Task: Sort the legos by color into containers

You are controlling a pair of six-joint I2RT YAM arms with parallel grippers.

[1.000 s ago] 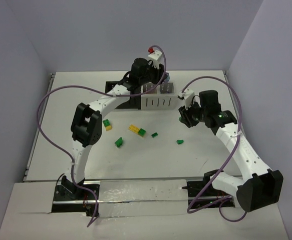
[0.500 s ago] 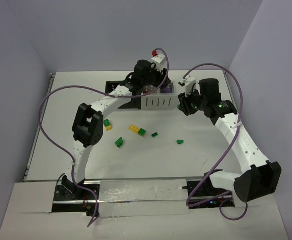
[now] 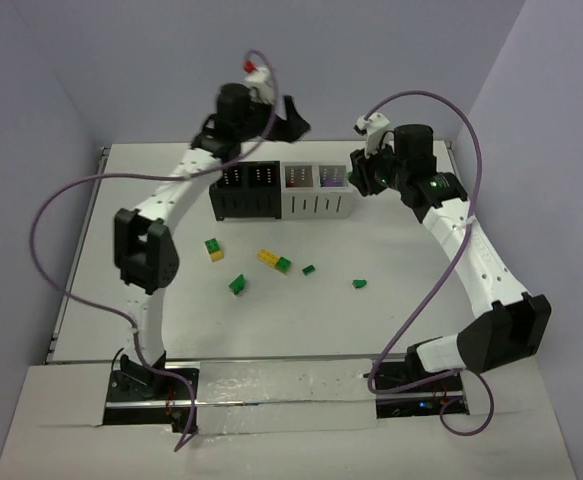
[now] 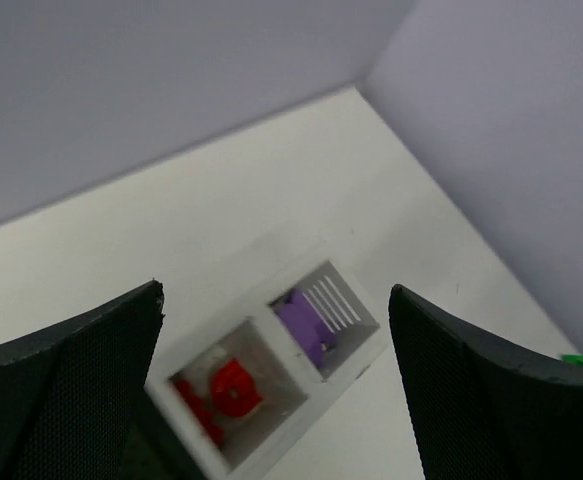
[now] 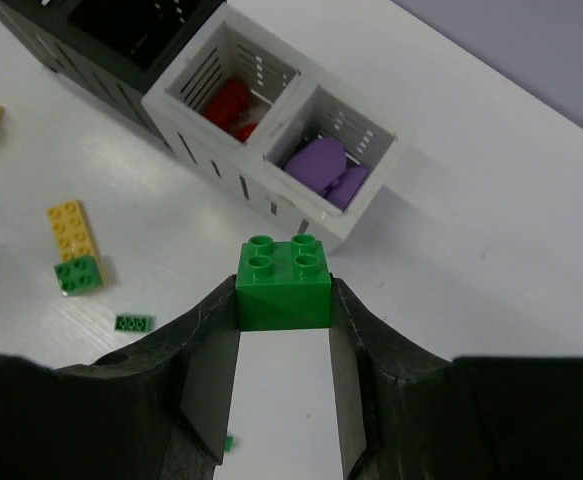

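Both arms have moved: the white and black left arm (image 3: 171, 195) has swung up and back, away from the bins, and the white and black right arm (image 3: 461, 240) has come in close to them. Now the left jaws are wide open and hold nothing. Now the right jaws are closed on a square green plastic brick with four studs (image 5: 283, 285), up in the air just by the right end of the row.

On the flat white table (image 3: 121, 300) stands the row of small slotted bins, two black bins (image 3: 243, 205) and two white bins (image 3: 316, 207). Some red bricks (image 5: 229, 103) lie in one white bin and some purple bricks (image 5: 319, 160) in the end one, so those colours look done. I cannot see what is in the black ones.

Green and yellow are left, I think. Still on the table are a long yellow brick (image 3: 267, 257) touching a small green brick (image 3: 284, 264), a yellow and green pair (image 3: 214, 248), and three more green bits (image 3: 237, 284), well apart from each other
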